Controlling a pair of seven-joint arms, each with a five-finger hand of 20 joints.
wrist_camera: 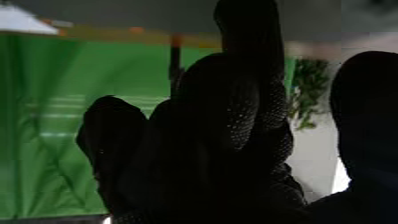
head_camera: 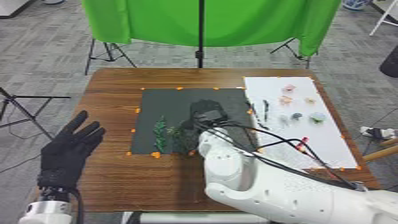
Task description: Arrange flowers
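Since a picture needs a place to grow, we seem to be using the dark mat [head_camera: 164, 102] on the table [head_camera: 111, 95] for it. One green sprig [head_camera: 160, 134] lies there, long way up and down, maybe as a tall stem for blooms to sit by. The small flowers [head_camera: 288, 89] lie apart from each other on the white sheet [head_camera: 324, 145], likely so we can pick up just one. Little orange bits [head_camera: 179, 88] sit round the edges, and we think they stop the mat and sheet from sliding. Our right hand [head_camera: 206, 111] is over the mat, but we cannot tell if it is open or closed. Some leafy green [wrist_camera: 309, 90] shows beside it in the wrist view, and we cannot tell if it is held. Our left hand [head_camera: 67, 155] is open and off to the side of the mat, so it does not get in the way. Next, we should go slowly, since a bump could push the sprig crooked.
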